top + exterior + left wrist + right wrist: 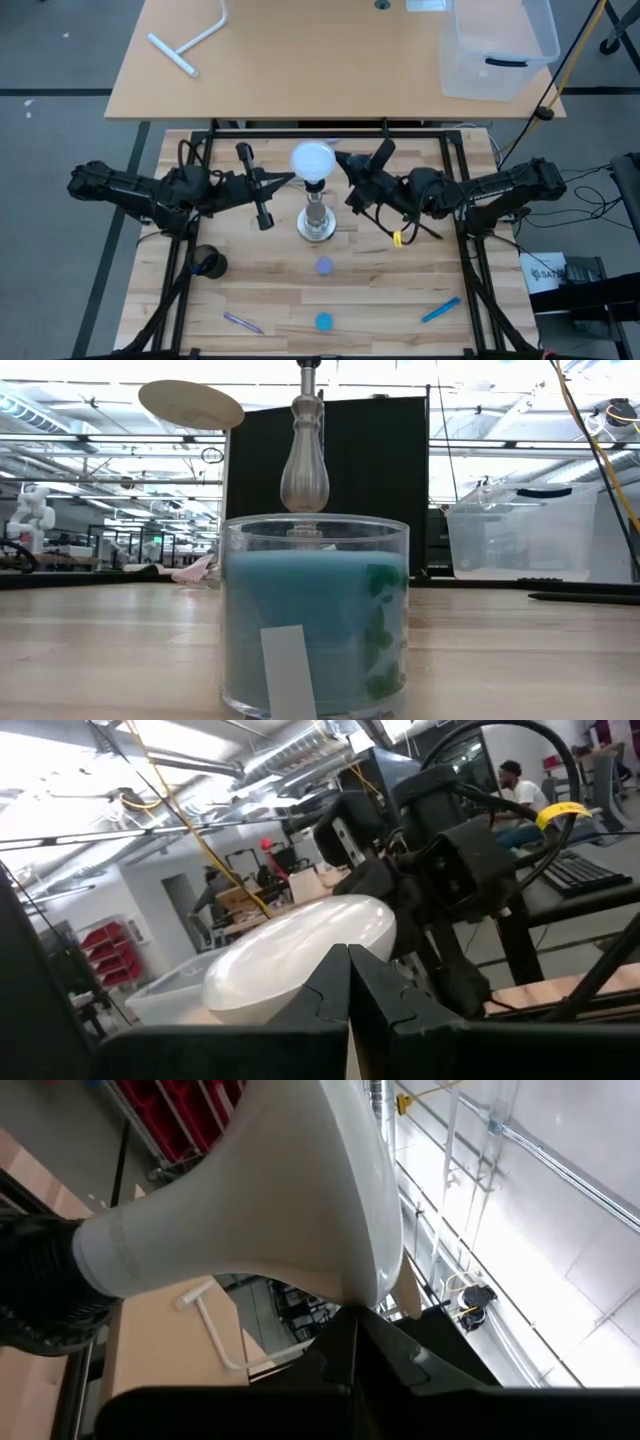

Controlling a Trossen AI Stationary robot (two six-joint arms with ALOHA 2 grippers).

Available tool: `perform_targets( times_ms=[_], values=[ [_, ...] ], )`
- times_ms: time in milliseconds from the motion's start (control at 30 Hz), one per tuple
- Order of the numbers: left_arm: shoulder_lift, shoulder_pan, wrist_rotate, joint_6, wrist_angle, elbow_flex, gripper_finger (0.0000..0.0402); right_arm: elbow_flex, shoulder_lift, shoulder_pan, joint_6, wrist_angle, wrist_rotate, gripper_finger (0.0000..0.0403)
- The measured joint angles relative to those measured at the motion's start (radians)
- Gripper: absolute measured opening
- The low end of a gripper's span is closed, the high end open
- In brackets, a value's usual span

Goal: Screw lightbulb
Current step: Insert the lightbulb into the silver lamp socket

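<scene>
Seated already on the black-topped silvery socket stand (316, 222) mid-worktop (400, 300), the white frosted globe lightbulb (313, 160) — flanked by left hand (288, 179) and right hand (342, 161), both pinched shut on nothing, tips at the globe — likely poised to steady or twist it.

Only partial lettering is showing, something like "SAT", on a box (552, 270) beside the counter (290, 285).
</scene>
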Motion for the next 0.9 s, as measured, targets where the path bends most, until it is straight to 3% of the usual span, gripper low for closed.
perform_targets(
  times_ms=[333,567,900],
  values=[
    [-0.002,0.0,-0.083,-0.011,-0.034,0.0,0.0,0.0,-0.002,0.053,-0.007,-0.01,0.011,0.0],
    [0.002,0.002,-0.175,-0.017,-0.054,0.001,0.0,0.0,0.001,0.093,0.006,-0.045,-0.038,0.0],
    [0.003,0.026,-0.216,-0.06,-0.133,0.0,0.0,0.0,0.001,0.167,0.107,-0.14,-0.022,0.0]
  ],
)
